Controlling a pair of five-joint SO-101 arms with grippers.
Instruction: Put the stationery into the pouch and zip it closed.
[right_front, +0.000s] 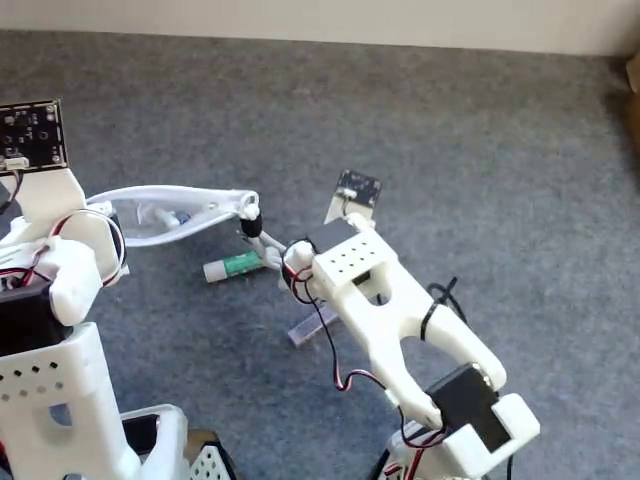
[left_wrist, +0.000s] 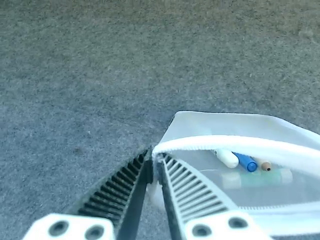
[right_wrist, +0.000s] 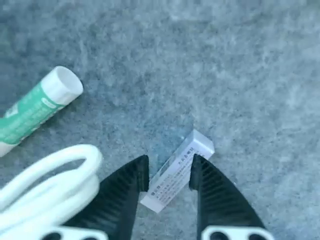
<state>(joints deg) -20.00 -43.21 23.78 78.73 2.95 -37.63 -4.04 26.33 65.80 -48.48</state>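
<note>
the coming move turns on how the small white block (right_wrist: 176, 174), an eraser by its look, lies relative to the mouth of the pouch (right_front: 170, 208). the right end effector (right_wrist: 170, 161) is narrow, its jaws part open over the block and not yet closed on it, and the block's long axis runs slantwise across the gap between them. the block rests on the grey desk (right_front: 480, 120). in the high view that end effector sits near centre, just beside the pouch's right tip. the pouch stretches from there leftward across the frame to the left end effector (left_wrist: 154, 156), which is pinched on the rim's far end and holds the mouth agape. pens (left_wrist: 245, 162) lie inside. the opening is therefore left of the block and very near, and i judge the block should go in end-first along the pouch's length. the glue stick (right_front: 236, 264) lies just below that tip, nearer the right arm.
</note>
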